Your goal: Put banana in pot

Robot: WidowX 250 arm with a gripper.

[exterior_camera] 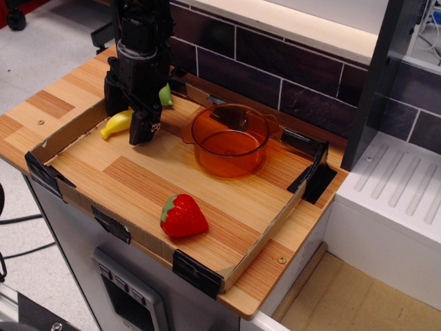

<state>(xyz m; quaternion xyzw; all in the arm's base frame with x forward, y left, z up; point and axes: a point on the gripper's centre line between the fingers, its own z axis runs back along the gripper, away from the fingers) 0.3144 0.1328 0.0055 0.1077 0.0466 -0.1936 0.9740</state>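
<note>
I am working at a mock kitchen set up in a lab. My counter is a small wood-laminate board (69, 89) on a grey cabinet, fenced by a cardboard rim (265, 238) held with black tape. Behind it runs a dark tiled backsplash (275, 76), and to one side sits a white moulded drainer (400, 186). The food is plastic: a toy strawberry (182, 215), a yellow banana and a small green fruit. Bare grey floor and loose cables show beyond.

Banana (116, 123) sits at ten o'clock on the tray (207, 207), pot (230, 140) at one o'clock behind centre, strawberry (182, 216) at six, near the front wall.
</note>
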